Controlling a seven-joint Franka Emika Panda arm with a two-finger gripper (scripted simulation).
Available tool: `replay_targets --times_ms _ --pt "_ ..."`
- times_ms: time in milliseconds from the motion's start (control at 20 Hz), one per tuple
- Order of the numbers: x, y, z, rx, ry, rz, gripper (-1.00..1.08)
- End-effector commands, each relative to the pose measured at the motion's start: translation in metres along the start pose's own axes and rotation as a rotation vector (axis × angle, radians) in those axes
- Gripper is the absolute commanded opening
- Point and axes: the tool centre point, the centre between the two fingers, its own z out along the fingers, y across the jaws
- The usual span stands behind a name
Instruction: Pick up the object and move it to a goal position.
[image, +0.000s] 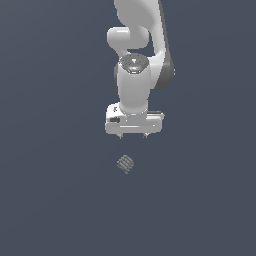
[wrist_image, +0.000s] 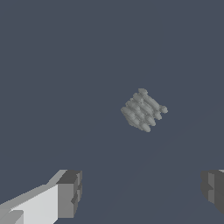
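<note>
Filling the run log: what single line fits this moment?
phase: approach | claw: open, empty | object: on floor, ungrasped, apart from claw

Both renders are evenly and rather dimly lit, a flat slate-blue ground with no glare, no cast shadow under the object (image: 125, 164), and no edge distortion. The white arm (image: 134, 90) is brightest on its upper faces and shades to grey down its sides, so light seems to come from above. The exterior view is soft and low in detail; the wrist view shows the object's (wrist_image: 143, 110) ribs and the fingers (wrist_image: 69, 194) sharply.
</note>
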Motion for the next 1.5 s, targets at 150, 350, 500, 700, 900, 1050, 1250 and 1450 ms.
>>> replay_targets --times_ms 150,350,500,700,900,1050,1250,1450 --pt "0.000 -0.004 0.000 -0.003 0.001 -0.013 1.00" --pt "-0.001 -0.020 -0.001 -0.013 0.006 -0.059 1.00" --pt "-0.002 -0.026 -0.001 -0.017 0.008 -0.073 1.00" --pt "-0.001 -0.025 -0.001 -0.016 0.007 -0.072 1.00" --pt "0.000 -0.024 0.001 -0.017 0.006 -0.096 1.00" --pt "0.003 -0.022 0.005 -0.019 0.004 -0.126 1.00" --pt "0.007 -0.018 0.011 -0.020 -0.001 -0.184 1.00" --pt "0.013 -0.012 0.019 -0.022 -0.006 -0.261 1.00"
